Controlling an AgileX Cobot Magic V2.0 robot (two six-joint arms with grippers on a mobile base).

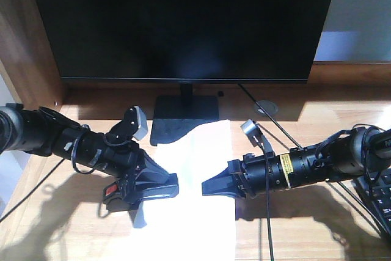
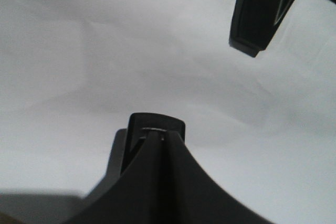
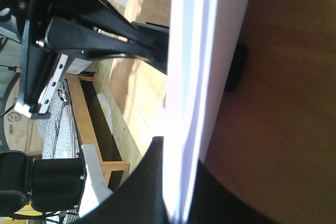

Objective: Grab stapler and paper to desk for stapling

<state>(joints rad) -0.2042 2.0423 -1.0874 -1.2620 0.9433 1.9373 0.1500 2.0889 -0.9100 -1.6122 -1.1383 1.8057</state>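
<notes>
Two hands meet over the paper (image 1: 198, 181), a plain white sheet lying long axis toward the monitor (image 1: 183, 22) on the bench (image 1: 305, 224). Left hand (image 1: 164, 189) is clamped on the black stapler (image 1: 131, 192), red end outward, nose at the paper's left edge. Right hand (image 1: 211, 186) seemingly pinches the right edge

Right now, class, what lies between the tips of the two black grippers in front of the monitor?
Only the white sheet of paper: the front view shows it spanning the gap between the left gripper and the right gripper.
</notes>
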